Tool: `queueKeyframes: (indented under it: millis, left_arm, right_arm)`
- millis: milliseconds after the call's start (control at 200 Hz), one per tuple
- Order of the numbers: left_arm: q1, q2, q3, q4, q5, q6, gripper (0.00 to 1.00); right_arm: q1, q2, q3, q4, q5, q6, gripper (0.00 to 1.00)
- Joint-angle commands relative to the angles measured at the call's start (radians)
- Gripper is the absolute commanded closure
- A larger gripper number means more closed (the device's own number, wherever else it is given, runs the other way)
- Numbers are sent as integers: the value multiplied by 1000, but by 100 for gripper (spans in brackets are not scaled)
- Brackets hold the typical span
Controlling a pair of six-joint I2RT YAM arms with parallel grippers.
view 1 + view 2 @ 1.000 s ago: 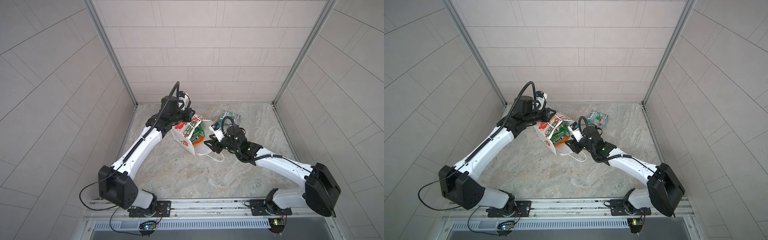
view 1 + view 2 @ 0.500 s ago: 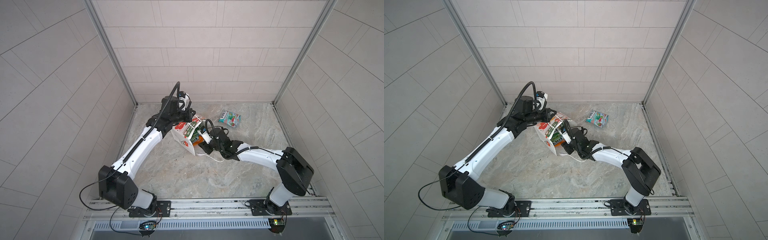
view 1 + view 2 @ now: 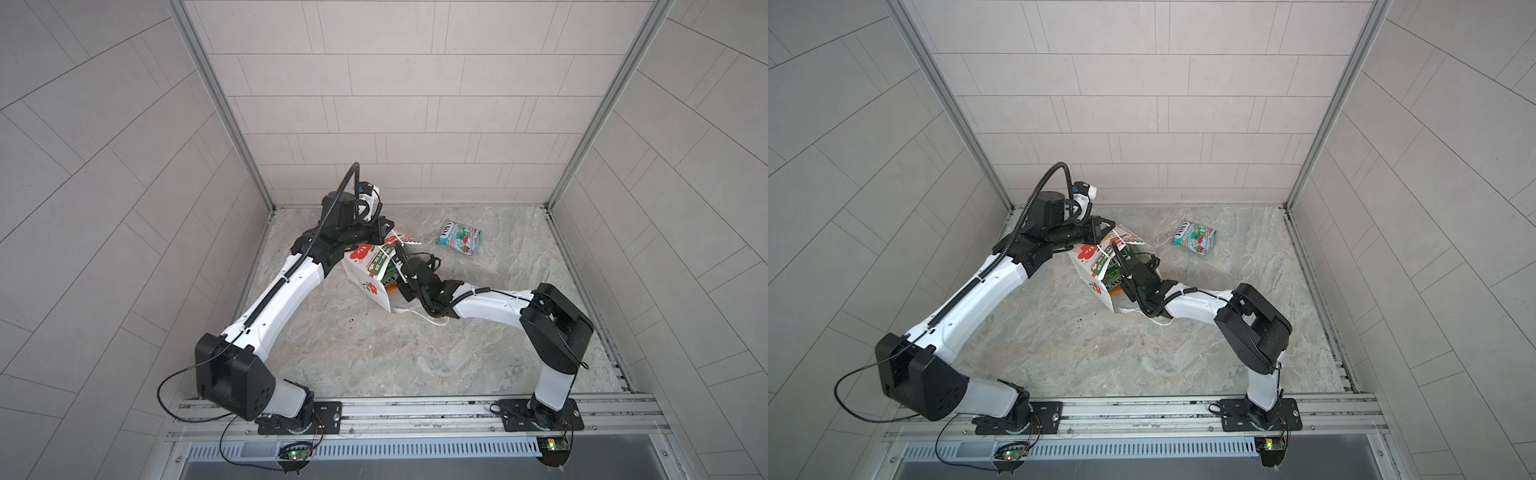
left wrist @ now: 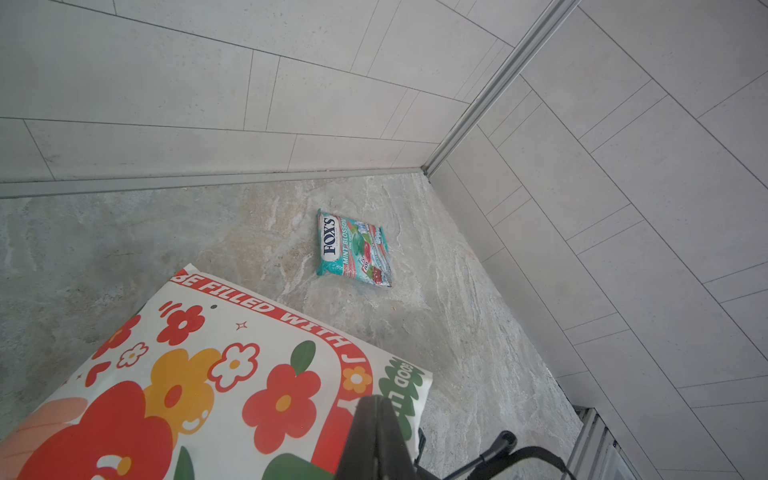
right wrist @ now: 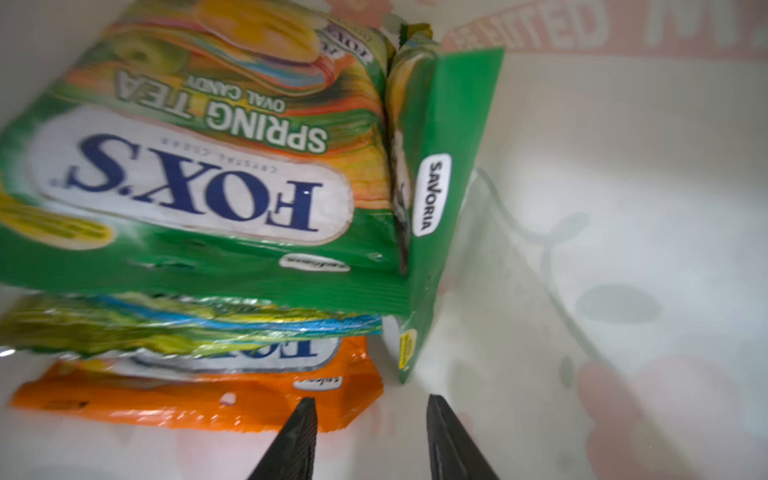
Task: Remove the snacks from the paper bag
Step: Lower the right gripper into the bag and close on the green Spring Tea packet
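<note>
Inside the bag [image 3: 365, 266], my right gripper [image 5: 370, 409] stands parted before stacked snacks [image 5: 195, 195] (none gripped); my left gripper [image 4: 376, 405] pinches the bag's rim. One teal packet [image 3: 459, 237] lies at two o'clock of the bag.

Built as two arms: white link shells on left arm [image 3: 286, 291] and right arm [image 3: 490, 307], black joint housings. Fitted with black corrugated conduit [image 3: 343, 185], thin black cables, black bolted base plates [image 3: 511, 415]. Ended in black tapered tool fingers [image 5: 291, 440].
</note>
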Motion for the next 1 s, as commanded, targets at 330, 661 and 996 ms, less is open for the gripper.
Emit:
queueKeyframes:
  millis: [330, 661, 996]
  left_arm:
    - [-6, -46, -3, 54, 39, 1, 100]
    - [-9, -49, -4, 55, 50, 4, 100]
    - [-11, -51, -5, 55, 47, 11, 100]
  right_arm:
    - [-13, 110, 93, 71, 152, -89, 65]
    - [-56, 186, 175, 38, 31, -56, 63]
    - [-93, 246, 252, 22, -43, -34, 50]
